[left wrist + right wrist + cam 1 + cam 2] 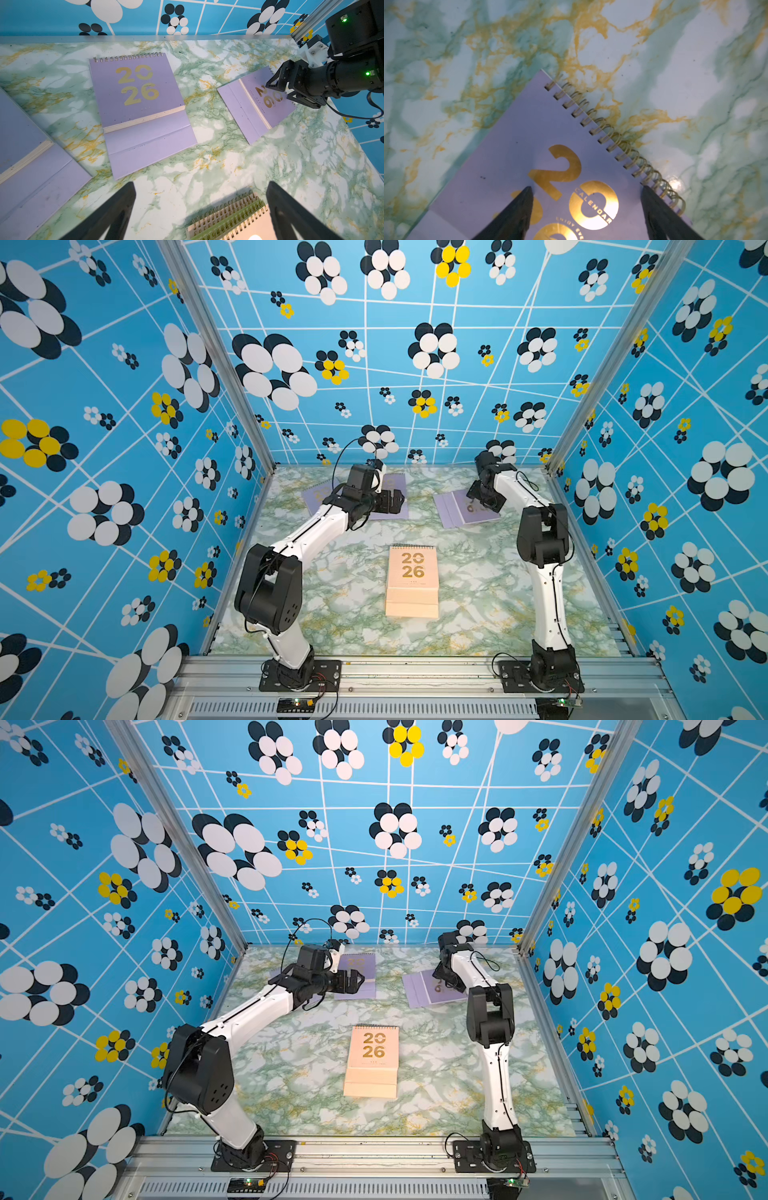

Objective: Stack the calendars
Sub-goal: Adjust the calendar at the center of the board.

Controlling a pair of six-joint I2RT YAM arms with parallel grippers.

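The left gripper (356, 982), jaws wide apart, is hovering over the far middle lilac calendar (135, 93), and its arm is hiding part of that calendar in both top views. The right gripper (587, 188), jaws also apart, is pointing down at the far right lilac calendar (508, 155); whether it is touching is unclear. The peach-topped stack (411, 576) is lying near centre.

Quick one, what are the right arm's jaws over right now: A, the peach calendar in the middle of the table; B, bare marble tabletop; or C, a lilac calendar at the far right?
C: the right gripper has its jaws open over the gold 2026 cover of the lilac calendar, well away from the peach calendar mid-table.
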